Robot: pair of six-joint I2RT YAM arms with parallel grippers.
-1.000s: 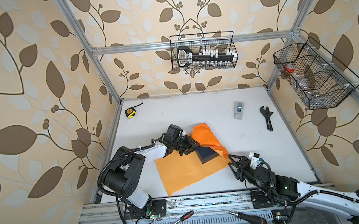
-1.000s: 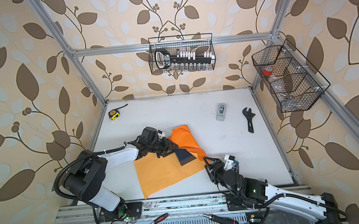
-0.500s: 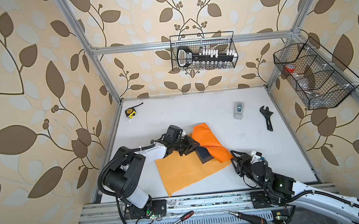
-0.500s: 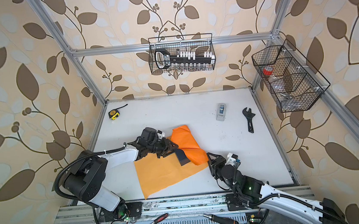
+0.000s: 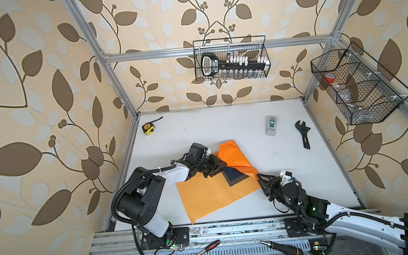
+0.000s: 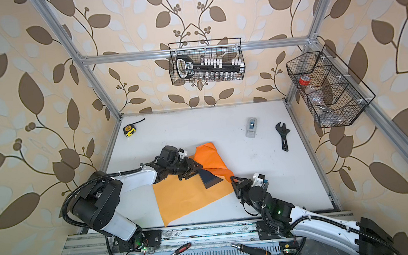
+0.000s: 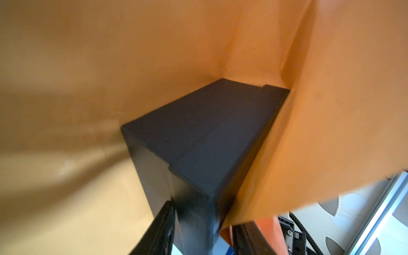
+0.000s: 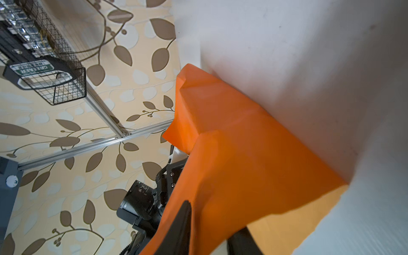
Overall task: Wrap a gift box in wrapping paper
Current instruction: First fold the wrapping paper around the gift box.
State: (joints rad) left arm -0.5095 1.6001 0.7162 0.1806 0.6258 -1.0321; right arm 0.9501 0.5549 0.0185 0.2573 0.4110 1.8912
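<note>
The black gift box (image 5: pixel 235 176) (image 6: pixel 210 178) lies on the orange wrapping paper (image 5: pixel 212 196) (image 6: pixel 187 198) near the table's middle. My left gripper (image 5: pixel 223 165) (image 6: pixel 199 168) is shut on the box's left end. In the left wrist view the box (image 7: pixel 209 136) runs out from between the jaws (image 7: pixel 202 218), with paper (image 7: pixel 110 66) rising behind and beside it. The sheet's far part is folded up over the box's back edge. My right gripper (image 5: pixel 258 176) (image 6: pixel 231 179) is closing on the sheet's right edge beside the box. The paper (image 8: pixel 242 154) passes between its fingers (image 8: pixel 212 220).
A grey tape dispenser (image 5: pixel 271 125), a black wrench (image 5: pixel 303 133) and a yellow tape measure (image 5: pixel 147 128) lie at the back of the white table. Wire baskets (image 5: pixel 232 61) (image 5: pixel 357 87) hang on the walls. A ratchet (image 5: pixel 203 250) and a screwdriver (image 5: pixel 283 248) lie below the front rail.
My right gripper's jaws are closing onto the paper's right edge next to the box. The left arm has kept still with the box in its jaws.
</note>
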